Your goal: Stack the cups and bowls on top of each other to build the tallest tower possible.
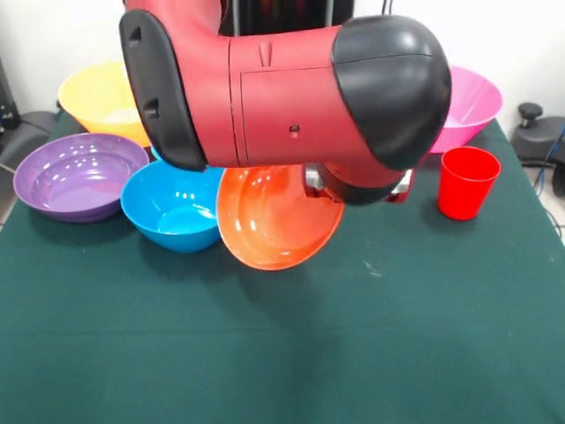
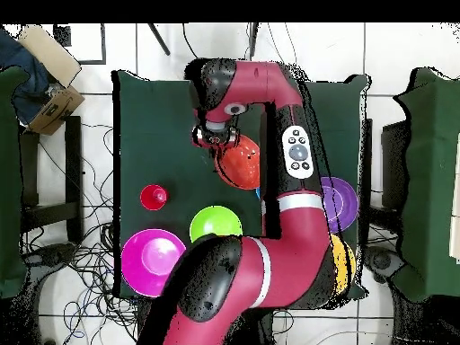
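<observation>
Table: I see a dark green cloth top; the near half in the front view is bare, the widest room for moving.
Edges: pink bowl and yellow-orange bowl sit at the far corners; from overhead the pink one is close to the table's edge.
Arm: the red and black arm fills the upper middle of my front view and cuts off whatever lies behind it.
Gripper: seen from overhead at the rim of the red-orange bowl; the bowl is tilted up on edge, its inside facing the front camera. It looks held, but I cannot tell how far the jaws are open.
Bowls, left side: purple bowl and blue bowl upright, just beside each other; the red-orange one, up in the air, is partly in front of the blue one.
Green bowl: overhead only, between the pink bowl and the arm.
Cup: red cup upright, alone, near the pink bowl, well apart from the left-side bowls.
Hidden: a sliver of blue behind the blue bowl, unclear what.
Materials: all glossy round plastic with highlights; the cloth is matte.
Tower: none; no bowls nested.
</observation>
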Action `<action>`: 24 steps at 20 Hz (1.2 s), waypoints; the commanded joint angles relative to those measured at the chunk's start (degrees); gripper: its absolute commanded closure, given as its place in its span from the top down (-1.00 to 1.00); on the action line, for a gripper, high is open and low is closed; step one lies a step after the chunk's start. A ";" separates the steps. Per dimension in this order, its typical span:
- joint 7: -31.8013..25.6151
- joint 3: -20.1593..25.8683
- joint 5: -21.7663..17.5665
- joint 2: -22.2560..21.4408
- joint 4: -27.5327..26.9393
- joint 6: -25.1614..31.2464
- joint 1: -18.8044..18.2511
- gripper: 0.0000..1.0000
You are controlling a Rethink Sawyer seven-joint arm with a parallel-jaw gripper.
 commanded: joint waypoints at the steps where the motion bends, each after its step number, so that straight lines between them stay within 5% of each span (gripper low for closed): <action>1: 0.95 -0.12 0.39 -11.16 21.50 -36.99 -4.32 -1.00; 5: -0.40 -0.01 0.65 -12.86 22.21 -35.55 -4.32 -1.00; 11: -2.92 -0.49 3.39 -15.85 18.50 -26.26 -2.89 -1.00; 24: -1.87 -2.71 3.53 -22.59 21.93 -25.04 -0.01 -1.00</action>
